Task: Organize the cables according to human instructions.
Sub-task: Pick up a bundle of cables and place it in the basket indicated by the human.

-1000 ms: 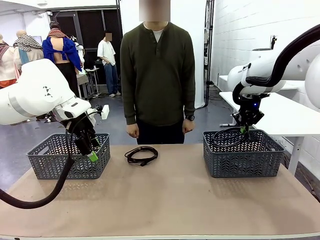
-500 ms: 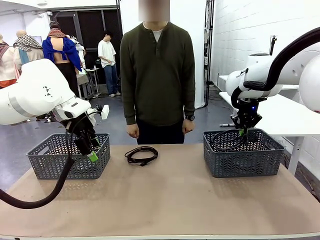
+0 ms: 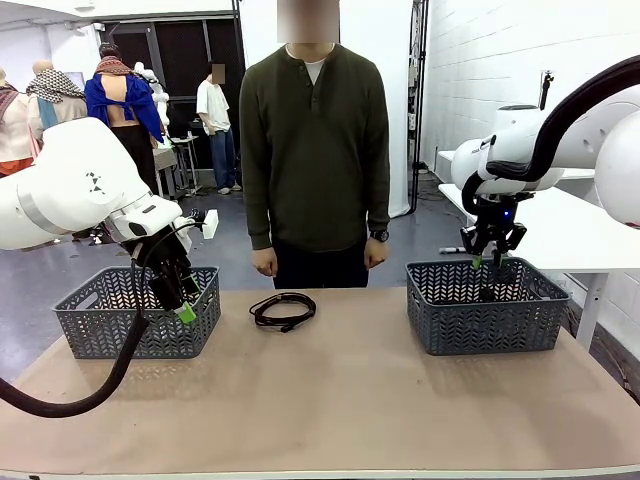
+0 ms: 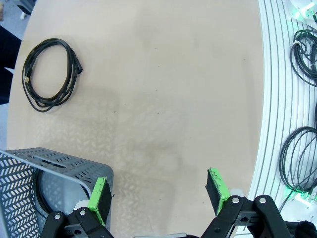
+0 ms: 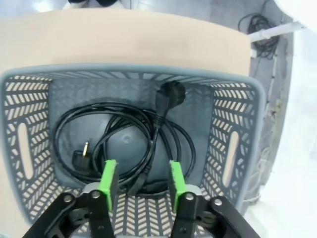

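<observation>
Tan table (image 3: 340, 400), quick check. The right pincer (image 3: 488, 262) hangs over the right basket (image 3: 480, 325), jaws parted, nothing between the pads as far as we can see. Coiled cables (image 5: 154, 124) lie on the basket floor directly below it, with one cord under the gap. Risk: a strand catches a pad on the lift and drags a coil out. The left pincer (image 4: 158, 182) is wide open, one finger close by the corner of the left basket (image 4: 54, 158). A careless swing toward the loose cable (image 4: 75, 63) ahead of it could shove that basket.
</observation>
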Controlling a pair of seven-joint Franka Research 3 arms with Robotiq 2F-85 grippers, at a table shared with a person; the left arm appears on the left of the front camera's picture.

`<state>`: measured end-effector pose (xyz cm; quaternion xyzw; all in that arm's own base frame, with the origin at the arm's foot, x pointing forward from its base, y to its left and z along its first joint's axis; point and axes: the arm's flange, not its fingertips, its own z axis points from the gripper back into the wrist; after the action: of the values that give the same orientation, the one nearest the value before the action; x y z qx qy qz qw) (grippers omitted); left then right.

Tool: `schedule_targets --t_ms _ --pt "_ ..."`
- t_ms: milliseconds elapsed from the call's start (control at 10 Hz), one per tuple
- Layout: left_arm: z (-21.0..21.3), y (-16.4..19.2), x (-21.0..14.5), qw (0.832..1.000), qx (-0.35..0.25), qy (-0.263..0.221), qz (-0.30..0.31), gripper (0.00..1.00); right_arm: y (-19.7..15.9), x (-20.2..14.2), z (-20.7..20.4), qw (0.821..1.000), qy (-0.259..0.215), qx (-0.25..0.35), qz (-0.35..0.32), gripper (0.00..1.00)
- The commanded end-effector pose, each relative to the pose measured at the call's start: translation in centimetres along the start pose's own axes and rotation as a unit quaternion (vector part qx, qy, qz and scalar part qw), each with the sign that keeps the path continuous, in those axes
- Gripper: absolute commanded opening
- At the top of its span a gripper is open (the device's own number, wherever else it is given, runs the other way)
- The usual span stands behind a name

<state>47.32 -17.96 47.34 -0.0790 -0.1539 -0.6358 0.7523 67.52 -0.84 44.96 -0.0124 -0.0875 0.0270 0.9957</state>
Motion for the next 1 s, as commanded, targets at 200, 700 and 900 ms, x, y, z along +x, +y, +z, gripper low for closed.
schedule_targets --t_ms 200,700,900 --pt "0.1 -0.1 0.0 1.000 0.001 0.000 0.000 1.00 0.5 0.3 1.8 1.000 0.018 -0.018 -0.007 1.00" --pt "0.1 -0.1 0.0 1.000 0.001 0.000 0.000 1.00 0.5 0.2 2.1 1.000 0.016 -0.005 0.003 1.00" --pt "0.1 -0.1 0.0 1.000 0.001 0.000 0.000 1.00 0.5 0.2 2.1 1.000 0.016 -0.005 0.003 1.00"
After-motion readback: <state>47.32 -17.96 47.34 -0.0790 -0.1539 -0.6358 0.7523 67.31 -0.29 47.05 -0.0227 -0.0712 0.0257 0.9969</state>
